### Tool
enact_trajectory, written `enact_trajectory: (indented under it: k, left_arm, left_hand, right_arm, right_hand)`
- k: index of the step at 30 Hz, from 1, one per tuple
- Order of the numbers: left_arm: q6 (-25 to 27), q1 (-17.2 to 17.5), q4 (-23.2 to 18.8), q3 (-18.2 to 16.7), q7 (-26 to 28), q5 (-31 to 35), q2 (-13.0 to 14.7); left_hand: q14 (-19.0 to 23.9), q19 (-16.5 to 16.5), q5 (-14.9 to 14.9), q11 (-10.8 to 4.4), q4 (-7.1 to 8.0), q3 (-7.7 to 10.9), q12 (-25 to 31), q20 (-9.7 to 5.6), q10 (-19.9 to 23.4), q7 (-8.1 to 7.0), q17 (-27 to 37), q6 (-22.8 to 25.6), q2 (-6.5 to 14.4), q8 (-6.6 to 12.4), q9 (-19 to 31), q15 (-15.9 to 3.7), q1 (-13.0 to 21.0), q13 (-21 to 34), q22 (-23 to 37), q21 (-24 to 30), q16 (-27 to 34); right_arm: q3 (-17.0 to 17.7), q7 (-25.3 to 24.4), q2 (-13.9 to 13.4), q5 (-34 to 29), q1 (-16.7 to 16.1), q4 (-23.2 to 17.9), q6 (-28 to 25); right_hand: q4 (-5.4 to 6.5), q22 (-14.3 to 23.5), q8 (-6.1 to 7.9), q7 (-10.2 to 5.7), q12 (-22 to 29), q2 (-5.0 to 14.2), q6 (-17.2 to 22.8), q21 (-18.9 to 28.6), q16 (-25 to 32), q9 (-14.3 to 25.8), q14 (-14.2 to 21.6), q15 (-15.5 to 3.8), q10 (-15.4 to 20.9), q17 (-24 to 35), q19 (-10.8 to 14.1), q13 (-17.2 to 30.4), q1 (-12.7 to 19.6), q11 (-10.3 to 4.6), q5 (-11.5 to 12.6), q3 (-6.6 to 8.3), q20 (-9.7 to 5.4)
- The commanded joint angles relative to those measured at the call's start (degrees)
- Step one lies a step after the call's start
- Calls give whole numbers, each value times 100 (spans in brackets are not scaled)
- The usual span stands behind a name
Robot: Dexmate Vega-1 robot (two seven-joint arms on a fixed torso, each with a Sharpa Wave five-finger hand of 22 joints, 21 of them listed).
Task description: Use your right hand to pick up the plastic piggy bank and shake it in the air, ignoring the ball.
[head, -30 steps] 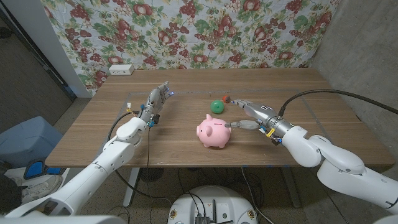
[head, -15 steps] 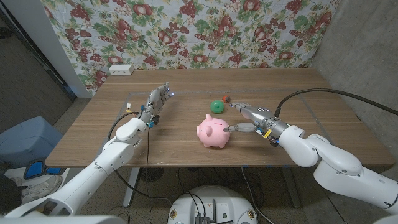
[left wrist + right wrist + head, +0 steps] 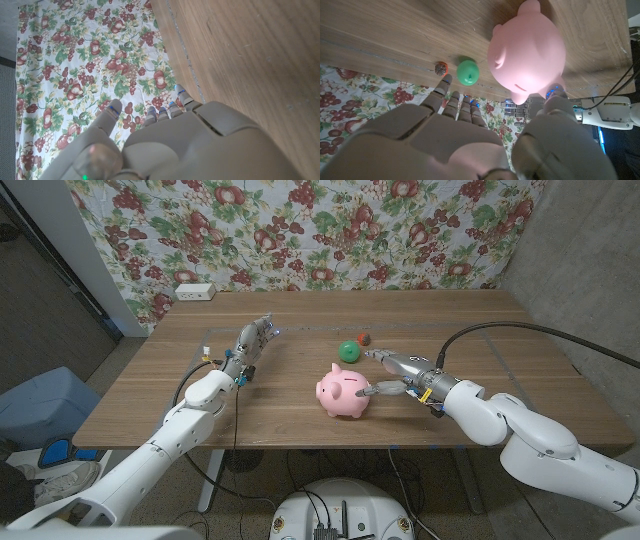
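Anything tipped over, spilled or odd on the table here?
Nothing stands out. The piggy bank stands upright on the table, the green ball sits behind it, and the right hand is open beside the pig.

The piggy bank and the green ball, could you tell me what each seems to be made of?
The piggy bank looks like smooth, glossy pink plastic, with soft highlights on its rounded body. The green ball appears matte and uniform, perhaps rubber or plastic; it is too small to be sure.

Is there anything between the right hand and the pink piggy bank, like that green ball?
Nothing visible stands between them. The right hand is open right beside the pink plastic piggy bank, fingers reaching toward its side. The small green ball sits farther back on the wooden table, off the hand's path.
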Motion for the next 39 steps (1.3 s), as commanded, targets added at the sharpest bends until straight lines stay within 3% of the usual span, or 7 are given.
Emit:
enact_trajectory:
  k: [1, 8, 15, 19, 26, 39]
  left_arm:
    - [77, -29, 72, 13, -152, -73, 55]
    - [75, -10, 131, 2, -184, -112, 54]
    - [49, -3, 156, -8, -199, -119, 54]
    - [36, -29, 193, 0, -234, -119, 47]
    - [19, -40, 259, -9, -258, -151, 20]
    - [4, -10, 287, -42, -231, -175, 18]
  left_hand:
    - [-2, 20, 32, 6, 13, 33, -9, 4, 5, 5, 6, -6, 385, -6, 16, 3, -67, 13, 28, -25, -19]
    - [-6, 25, 33, 12, 18, 35, -10, 5, 5, 3, 7, -8, 385, -7, 16, 5, -73, 13, 28, -44, -21]
    - [-3, 34, 33, 15, 24, 37, -11, 5, 2, 6, 7, -7, 385, -6, 16, 1, -78, 13, 29, -61, -21]
    - [-6, 39, 33, 13, 28, 38, -10, 4, 4, 7, 8, -5, 385, -6, 17, 5, -83, 13, 29, -73, -21]
    - [0, 45, 34, 14, 31, 42, -7, 11, 12, 12, 7, -10, 385, -8, 17, 4, -85, 13, 30, -88, -21]
    - [-2, 59, 35, 22, 38, 46, -12, 21, 2, 19, 6, -13, 382, -8, 17, 9, -93, 13, 31, -118, -23]
  right_arm:
    - [-416, 407, 163, -45, 413, -6, -201]
    - [-714, 828, 289, -178, 740, 27, -400]
    - [-956, 1165, 369, -390, 1012, 35, -507]
    - [-1080, 1359, 436, -523, 1149, 49, -574]
    - [-1176, 1547, 520, -583, 1320, 104, -481]
    - [-1330, 1773, 720, -674, 1590, 316, -221]
  right_hand:
    - [14, 22, -5, 133, 5, -19, -126, -49, -3, 35, -92, 67, -93, 13, -47, 37, 108, 110, 90, -18, 84]
    - [43, 23, -14, 260, 2, -39, -283, -86, -17, 47, -228, 138, -219, 11, -125, 57, 150, 231, 163, -58, 116]
    - [69, 23, 1, 253, 17, -36, -356, -136, -43, 57, -399, 235, -286, 14, -262, 75, 172, 240, 215, -95, 177]
    - [100, 23, 36, 252, 42, -26, -364, -203, -81, 64, -670, 375, -317, 20, -497, 94, 180, 242, 267, -140, 213]
    - [111, 23, 47, 246, 50, -26, -360, -185, -50, 67, -668, 353, -330, 22, -492, 100, 178, 236, 283, -164, 242]
    - [97, 22, 63, 239, 58, -44, -414, -134, 28, 74, -597, 296, -409, 21, -418, 120, 269, 277, 333, -220, 143]
